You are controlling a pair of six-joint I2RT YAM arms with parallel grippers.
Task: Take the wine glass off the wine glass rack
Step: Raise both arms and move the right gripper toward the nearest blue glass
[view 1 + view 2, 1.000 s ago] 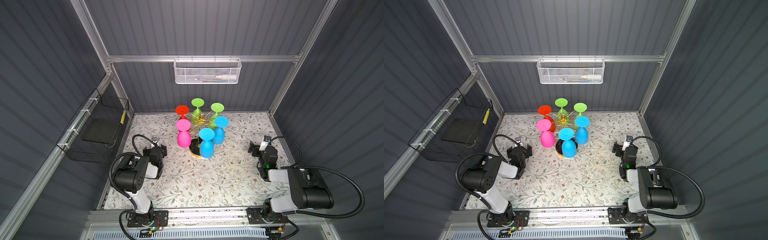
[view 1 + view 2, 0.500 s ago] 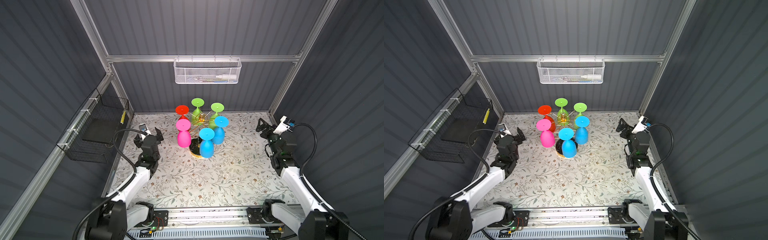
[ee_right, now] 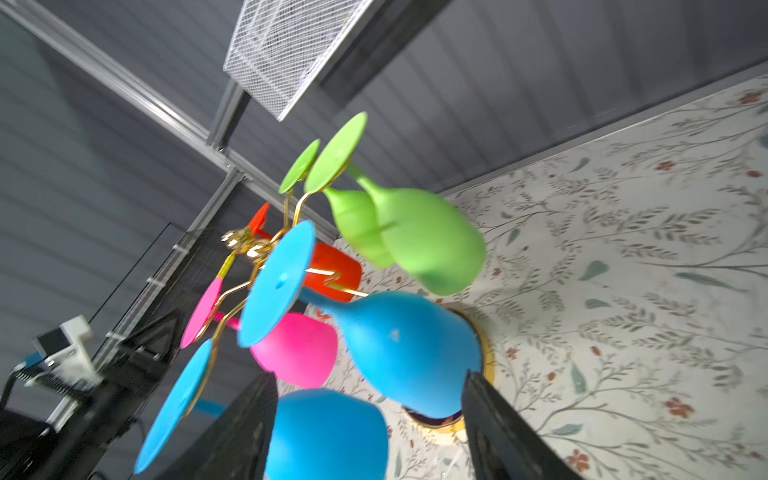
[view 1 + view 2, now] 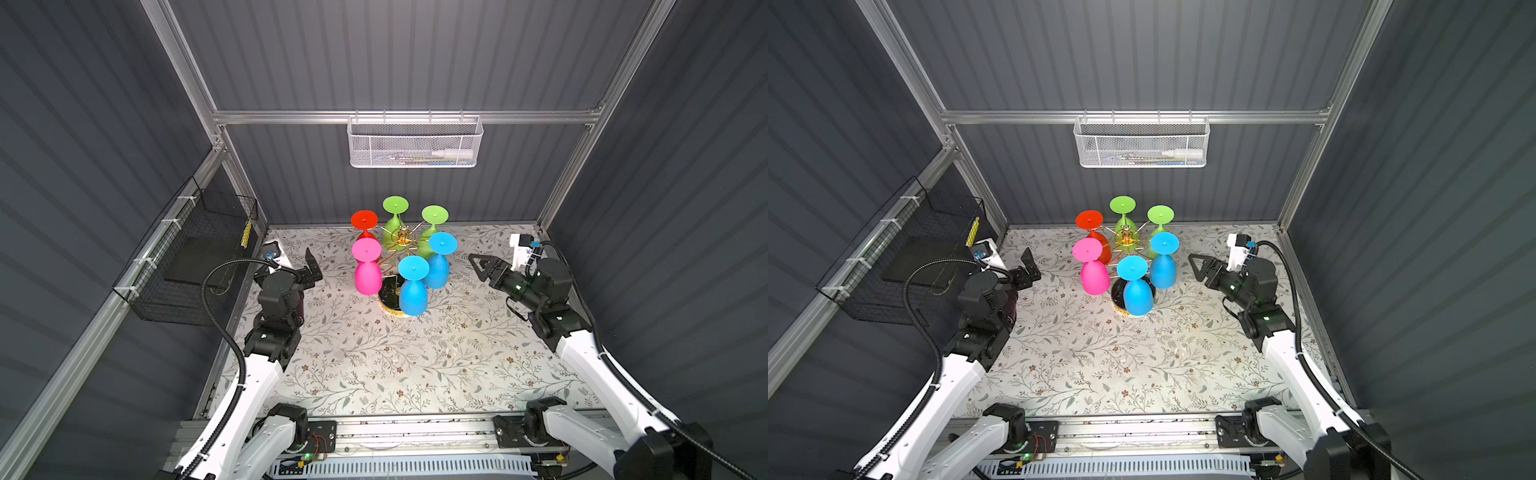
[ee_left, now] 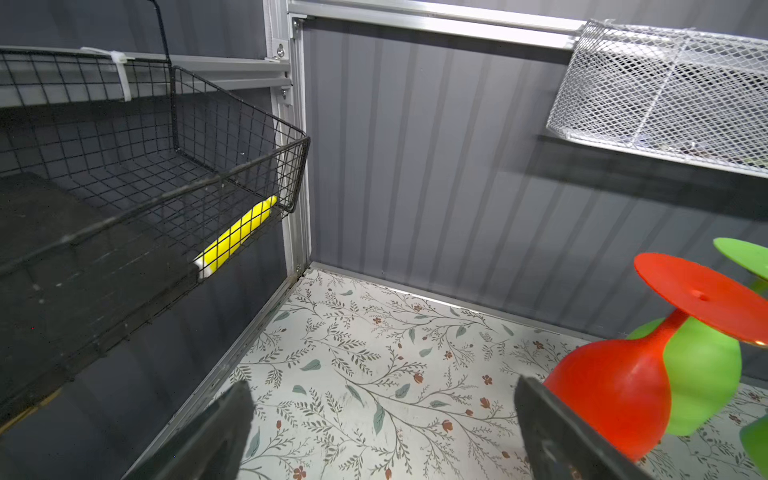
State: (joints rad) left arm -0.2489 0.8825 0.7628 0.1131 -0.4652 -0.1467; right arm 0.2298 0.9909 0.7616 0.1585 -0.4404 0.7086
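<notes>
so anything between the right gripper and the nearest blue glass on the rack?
Nothing visible. In both top views bare floral mat lies between the right gripper and the blue wine glass hanging on the wine glass rack.

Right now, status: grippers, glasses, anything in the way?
Left gripper open, empty, beside the rack. Right gripper open, empty, facing the blue glass. All six glasses hang on the wine glass rack. Nothing between gripper and glass.

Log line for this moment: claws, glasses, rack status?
left claw: open, empty | right claw: open, empty, facing blue glass | six glasses on rack | none removed
</notes>
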